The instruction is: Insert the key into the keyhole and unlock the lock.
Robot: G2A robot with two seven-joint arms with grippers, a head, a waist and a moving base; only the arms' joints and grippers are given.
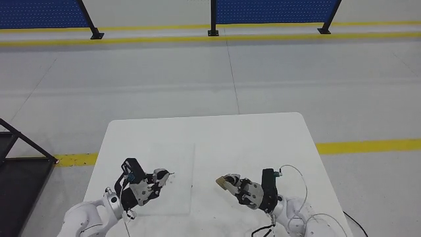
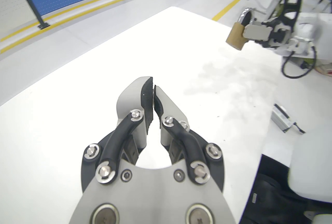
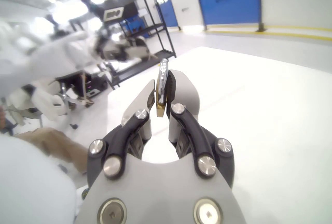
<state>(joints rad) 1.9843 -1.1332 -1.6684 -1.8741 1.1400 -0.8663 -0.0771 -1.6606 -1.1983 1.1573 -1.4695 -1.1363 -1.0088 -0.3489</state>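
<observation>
- Reading the jaws first: my left gripper (image 2: pixel 153 89) is clenched, pads all but meeting. A thin sliver pokes from its tips in the top view. I take that for the key (image 1: pixel 172 173), though it is too fine to be sure.
- My right gripper (image 3: pixel 164 79) is clamped on the lock (image 2: pixel 236 34), fingers pressed against its flat faces.
- The lock stands crosswise through those jaws, with the shackle (image 3: pixel 163 68) above them. The brass body (image 3: pixel 159 109) hangs below, tipped toward my left arm.
- From the left jaws the lock lies ahead and off to the right, well apart, with bare table (image 1: pixel 217 135) between.
- The key's long axis seems to run straight out of the left tips toward the lock, while the lock's axis is near upright. The two look crossed, not in line.
- I cannot see the keyhole; I judge it sits in the bottom brass face.
- The coming move likely falls to the left arm: bring the key tip under that face and line up the axes.
</observation>
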